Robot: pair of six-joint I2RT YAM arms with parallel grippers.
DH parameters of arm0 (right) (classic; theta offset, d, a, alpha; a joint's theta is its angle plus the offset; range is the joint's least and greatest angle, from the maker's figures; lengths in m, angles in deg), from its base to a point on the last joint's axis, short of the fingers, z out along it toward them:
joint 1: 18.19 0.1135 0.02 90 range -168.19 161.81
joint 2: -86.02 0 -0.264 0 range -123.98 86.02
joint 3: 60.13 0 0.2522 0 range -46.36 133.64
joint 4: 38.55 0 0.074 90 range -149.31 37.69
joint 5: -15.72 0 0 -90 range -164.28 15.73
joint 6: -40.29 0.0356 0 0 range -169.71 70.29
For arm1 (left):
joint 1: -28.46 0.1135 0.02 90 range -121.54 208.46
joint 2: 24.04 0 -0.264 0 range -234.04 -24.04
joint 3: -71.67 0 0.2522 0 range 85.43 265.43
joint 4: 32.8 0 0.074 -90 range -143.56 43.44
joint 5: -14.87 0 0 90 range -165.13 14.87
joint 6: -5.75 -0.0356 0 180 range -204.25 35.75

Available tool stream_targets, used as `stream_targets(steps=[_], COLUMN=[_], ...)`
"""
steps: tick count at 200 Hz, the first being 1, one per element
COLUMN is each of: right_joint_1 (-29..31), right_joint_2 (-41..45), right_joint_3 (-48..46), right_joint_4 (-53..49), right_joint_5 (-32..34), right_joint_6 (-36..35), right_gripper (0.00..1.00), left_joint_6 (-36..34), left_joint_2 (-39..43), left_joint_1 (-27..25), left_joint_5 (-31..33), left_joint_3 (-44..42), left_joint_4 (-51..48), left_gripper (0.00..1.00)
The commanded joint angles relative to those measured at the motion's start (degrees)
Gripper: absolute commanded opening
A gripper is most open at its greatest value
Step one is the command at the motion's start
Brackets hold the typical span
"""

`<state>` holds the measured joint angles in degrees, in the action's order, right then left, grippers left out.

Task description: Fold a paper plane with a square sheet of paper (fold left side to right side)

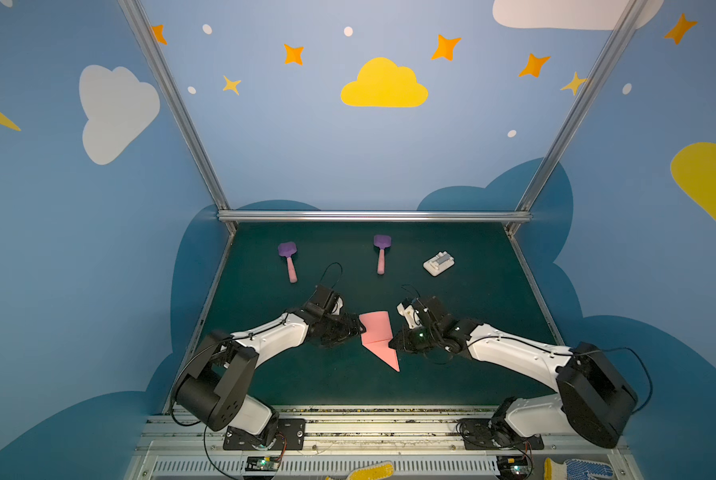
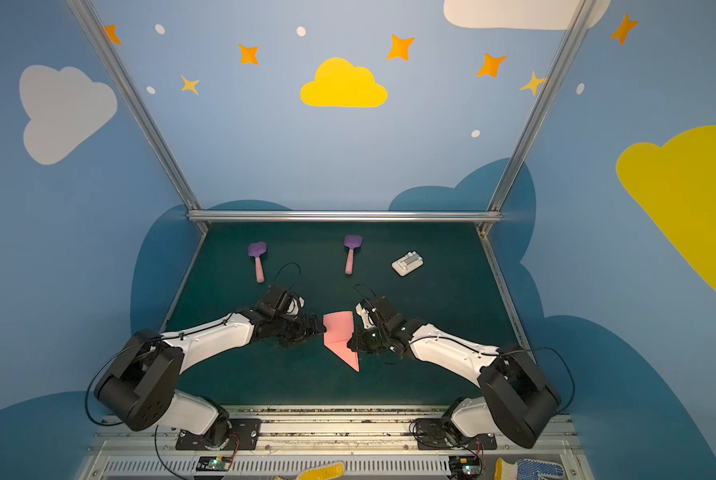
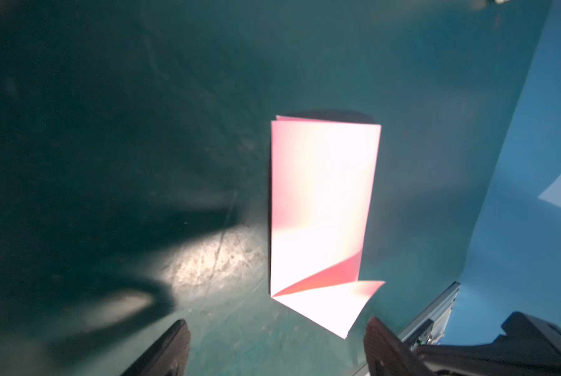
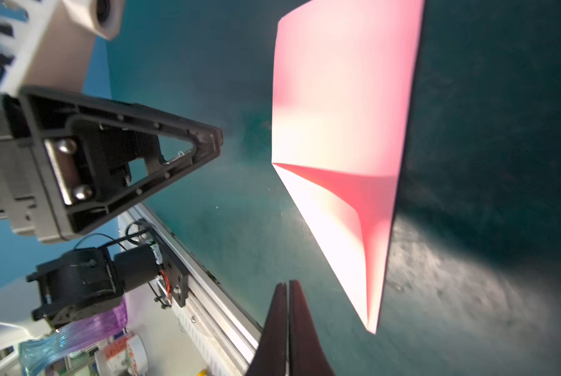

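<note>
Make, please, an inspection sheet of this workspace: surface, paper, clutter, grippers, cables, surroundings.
Surface: dark green mat, scuffed near the paper.
Job's things: square sheet of paper, folded narrow, with one diagonal flap making a point toward the front; it lies between the grippers.
Clutter: purple spatulas and white block near the back, apart from the paper.
Grippers: left gripper open, empty; right gripper shut, empty; both beside the paper.
Cables: black cable loop above each wrist; none on the paper.
Surroundings: blue walls with clouds and stars, aluminium frame, work gloves at the front edge.
</note>
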<state>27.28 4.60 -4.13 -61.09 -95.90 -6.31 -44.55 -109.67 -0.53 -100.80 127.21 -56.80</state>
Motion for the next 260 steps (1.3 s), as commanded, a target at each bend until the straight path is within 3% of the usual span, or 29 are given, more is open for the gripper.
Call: stream_targets(steps=[1, 85, 163, 260], right_joint_1=[-0.12, -3.71, -6.61, -8.67], right_joint_2=[-2.95, -9.86, -15.75, -16.66], right_joint_3=[2.20, 3.08, 1.04, -2.07], right_joint_4=[-1.11, 1.90, 7.01, 9.51], right_joint_5=[-1.89, -1.83, -4.66, -5.71], right_joint_6=[-3.25, -4.81, -4.90, -4.59], right_gripper=[0.00, 0.00, 0.00, 0.00], left_joint_6=[2.44, 5.41, 5.47, 8.19], left_joint_2=[-0.36, -0.96, -3.48, -6.99], left_joint_1=[-0.08, -0.84, -3.26, -6.12], left_joint_5=[0.70, -2.54, -3.07, -3.67], left_joint_3=[0.10, -1.20, -1.61, -2.67], left_joint_4=[2.49, 3.64, 4.40, 9.80], left_gripper=[0.83, 0.78, 0.66, 0.55])
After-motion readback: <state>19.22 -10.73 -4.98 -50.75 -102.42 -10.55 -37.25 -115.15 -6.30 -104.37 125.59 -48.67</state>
